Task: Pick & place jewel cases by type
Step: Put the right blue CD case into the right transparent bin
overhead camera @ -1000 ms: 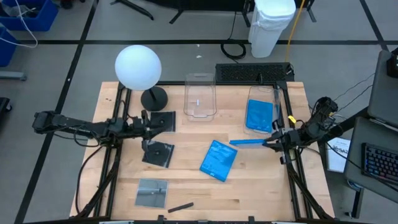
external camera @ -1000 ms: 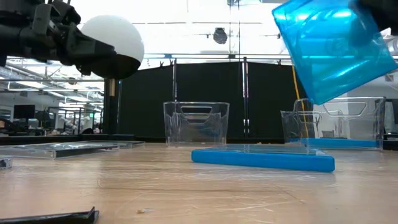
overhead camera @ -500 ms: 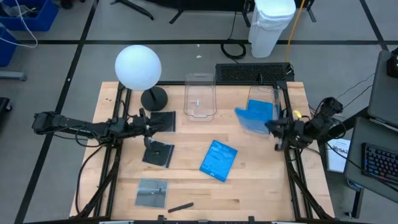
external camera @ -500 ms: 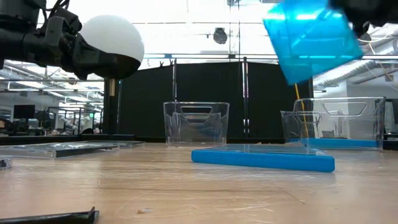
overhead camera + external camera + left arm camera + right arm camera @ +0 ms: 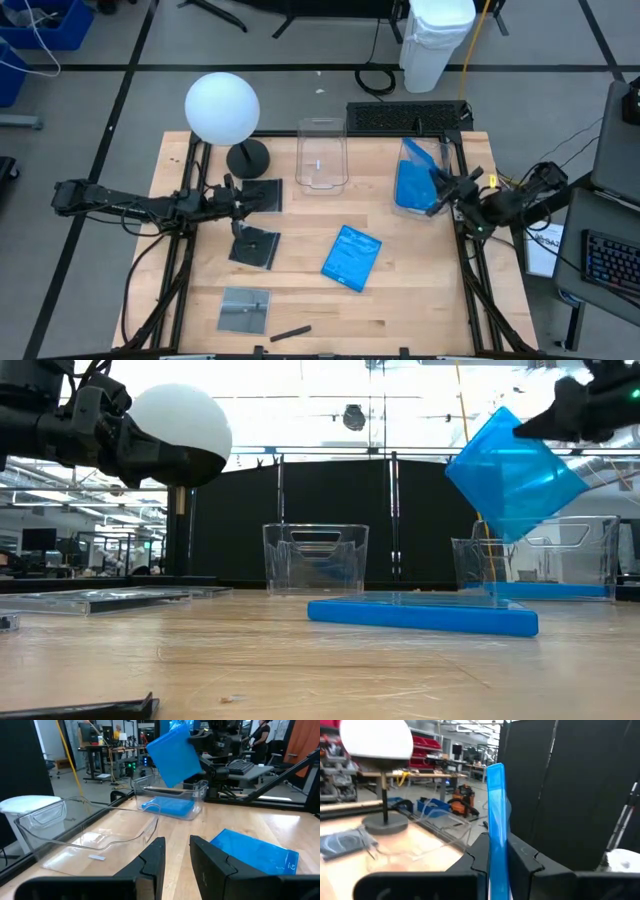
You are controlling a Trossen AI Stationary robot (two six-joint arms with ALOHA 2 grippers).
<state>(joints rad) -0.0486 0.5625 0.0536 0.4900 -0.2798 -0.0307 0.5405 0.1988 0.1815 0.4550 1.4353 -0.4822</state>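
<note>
My right gripper [image 5: 440, 190] is shut on a blue jewel case [image 5: 515, 475] and holds it above the right clear tub [image 5: 545, 560]. Another blue case [image 5: 415, 192] lies flat in that tub. A third blue case [image 5: 351, 257] lies flat on the table's middle. Three dark cases [image 5: 262, 195] [image 5: 254, 247] [image 5: 245, 308] lie flat on the left half. My left gripper [image 5: 240, 203] hovers open above the table by the two far dark cases, nothing between its fingers [image 5: 155, 862]. My right gripper pinches the blue case between its two fingers near its upper right corner [image 5: 556, 432]. The fingers [image 5: 479, 852] come level from the table's right side, one on each flat face. The case hangs on edge, tilted with one corner down, clear of the tub.
A second clear tub [image 5: 321, 155] stands at the far middle. A lamp with a white globe [image 5: 222, 107] and round dark foot [image 5: 247, 157] stands far left. A small dark stick [image 5: 290, 332] lies near the front edge. A keyboard [image 5: 408, 115] lies beyond the far edge.
My right gripper has swung toward the table's far edge and turned its wrist, still shut on the blue case. The case has gone from over the open table to above the right tub, turning about and staying at about the same height on the way.
</note>
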